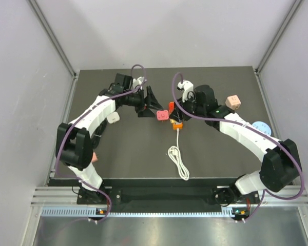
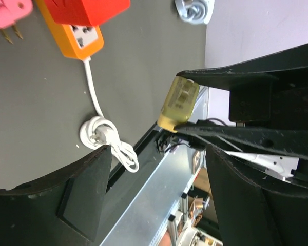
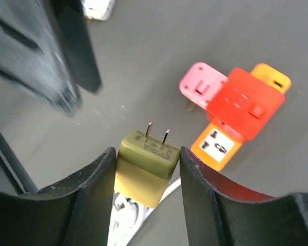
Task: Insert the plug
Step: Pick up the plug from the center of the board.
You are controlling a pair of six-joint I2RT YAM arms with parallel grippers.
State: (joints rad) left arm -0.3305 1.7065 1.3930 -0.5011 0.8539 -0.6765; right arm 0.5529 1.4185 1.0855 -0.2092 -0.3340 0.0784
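left gripper [image 2: 158, 154]: spread wide with nothing between the fingers. It sits just left of centre in the top view.
right gripper [image 3: 146, 154]: pinching a yellow adapter [image 3: 143, 171] by its sides, fingers snug against it. It's bottom middle of the right wrist view.
yellow adapter: two metal prongs stick out past the fingertips. It's held up off the table [image 3: 195, 31].
plug [image 3: 245, 102]: the red block, right of centre in the right wrist view. It lies on top of the orange power strip [image 3: 272, 77], and orange shows at both ends. Can't tell if it's pushed all the way in.
pink plug [image 3: 201, 84]: right up against the red one on its upper-left side, lying on the table, prongs showing.
white cable [image 2: 100, 133]: runs from the strip's end into a loose coil, lower left in the left wrist view.
spacing: the yellow adapter is near the strip but not touching it.
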